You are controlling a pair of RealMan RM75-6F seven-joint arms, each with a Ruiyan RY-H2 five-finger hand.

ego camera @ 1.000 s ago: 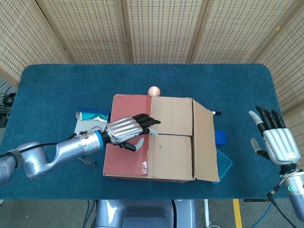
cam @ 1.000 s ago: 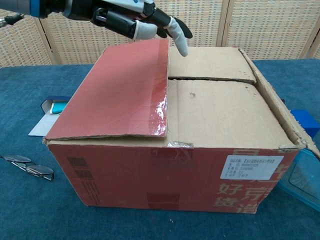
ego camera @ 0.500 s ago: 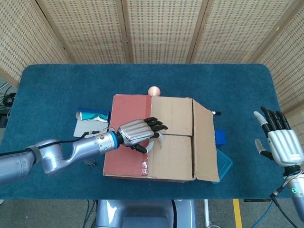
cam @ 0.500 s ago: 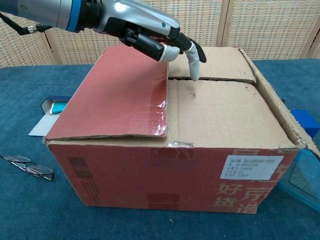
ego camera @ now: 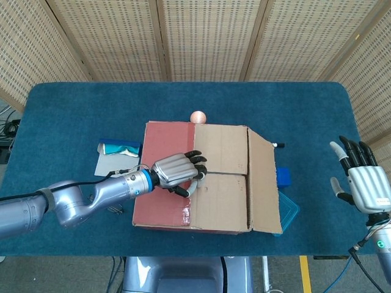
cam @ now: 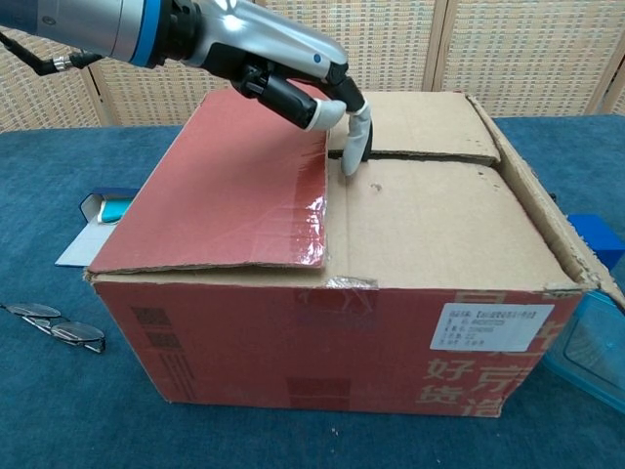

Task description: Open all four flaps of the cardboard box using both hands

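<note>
The cardboard box (ego camera: 208,177) (cam: 391,244) stands mid-table with its top shut: a red flap (ego camera: 166,174) (cam: 229,186) lies over the left part, two brown flaps (ego camera: 221,174) meet at a seam, and the right flap (ego camera: 264,183) slopes down. My left hand (ego camera: 178,171) (cam: 283,68) rests on top of the box with fingers curled down at the red flap's edge, fingertips (cam: 354,147) touching the seam. It holds nothing. My right hand (ego camera: 363,180) hovers open at the table's right edge, far from the box.
A small ball (ego camera: 198,116) lies behind the box. A blue packet on white paper (ego camera: 119,149) (cam: 103,210) and glasses (cam: 54,327) lie left of it. A blue block (ego camera: 283,176) and a clear blue container (ego camera: 288,210) (cam: 591,342) sit at its right.
My left hand has come down onto the box top and curled its fingers at the red flap's edge by the seam. My right hand has barely moved.
</note>
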